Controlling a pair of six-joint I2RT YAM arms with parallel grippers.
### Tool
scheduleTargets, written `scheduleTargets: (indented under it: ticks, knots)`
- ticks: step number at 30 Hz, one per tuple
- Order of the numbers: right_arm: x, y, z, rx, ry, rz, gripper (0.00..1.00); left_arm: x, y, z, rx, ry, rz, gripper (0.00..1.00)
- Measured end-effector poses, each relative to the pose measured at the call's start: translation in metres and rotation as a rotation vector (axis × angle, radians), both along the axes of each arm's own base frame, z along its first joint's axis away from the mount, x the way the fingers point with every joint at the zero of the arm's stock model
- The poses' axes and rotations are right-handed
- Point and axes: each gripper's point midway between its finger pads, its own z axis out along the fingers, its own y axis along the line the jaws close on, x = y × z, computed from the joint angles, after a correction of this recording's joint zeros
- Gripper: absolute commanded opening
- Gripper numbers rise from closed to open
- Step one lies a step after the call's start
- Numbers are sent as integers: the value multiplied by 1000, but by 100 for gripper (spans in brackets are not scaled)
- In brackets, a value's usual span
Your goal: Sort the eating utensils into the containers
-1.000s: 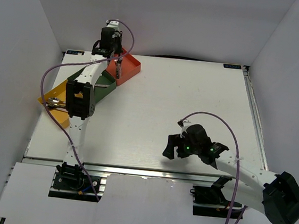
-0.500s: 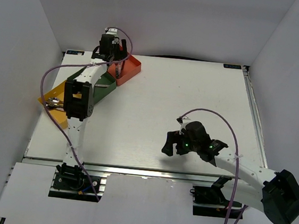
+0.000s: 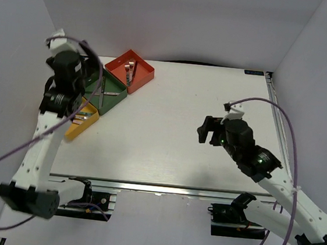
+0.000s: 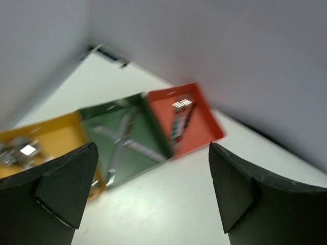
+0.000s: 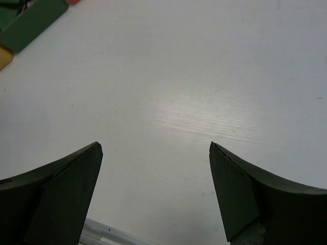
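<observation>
Your left arm (image 3: 41, 145) and right arm (image 3: 295, 208) show white links with black joint housings. A purple cable (image 3: 261, 99) trails from each. Green indicator lights (image 3: 223, 142) glow on the right arm. Your fingers (image 5: 56, 199) are matte black wedges.

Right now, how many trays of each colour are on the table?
Red tray: 1
Green tray: 1
Yellow tray: 1
Total: 3 trays
</observation>
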Motion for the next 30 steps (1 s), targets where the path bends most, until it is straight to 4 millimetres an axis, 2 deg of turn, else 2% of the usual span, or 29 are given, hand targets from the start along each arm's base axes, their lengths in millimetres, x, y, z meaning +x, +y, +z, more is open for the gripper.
scheduleTargets:
  ticks: [2, 3, 4, 5, 8, 10, 11, 12, 16, 18, 22, 30]
  knots:
    - [0, -15, 21, -11, -48, -48, 89, -36, 18, -16, 21, 40, 73, 98]
    - [0, -22, 30, -16, -68, -69, 89, -52, 29, -42, 47, 100, 120, 98]
    - [-2, -30, 39, -20, -90, -89, 89, -64, 34, -51, 57, 121, 138, 98]
    - [-4, -36, 45, -23, -108, -103, 89, -77, 40, -69, 78, 161, 160, 98]
    - [-12, -53, 56, -24, -145, -132, 89, -117, 52, -135, 124, 290, 196, 98]
    - [-16, -59, 58, -11, -167, -137, 89, -145, 56, -164, 129, 318, 196, 98]
    - [-18, -61, 57, -7, -174, -136, 89, -158, 58, -169, 126, 307, 194, 98]
    - [-19, -62, 53, -4, -175, -134, 89, -167, 59, -164, 119, 277, 194, 98]
    - [-21, -59, 19, -52, -113, -115, 89, -189, 63, -105, 46, -22, 207, 98]
    - [-20, -56, 7, -78, -80, -110, 89, -196, 64, -89, 27, -94, 209, 98]
    - [-17, -53, -3, -107, -48, -106, 89, -192, 63, -91, 29, -84, 205, 98]
    - [-19, -55, 2, -86, -58, -113, 89, -182, 57, -101, 39, -37, 178, 98]
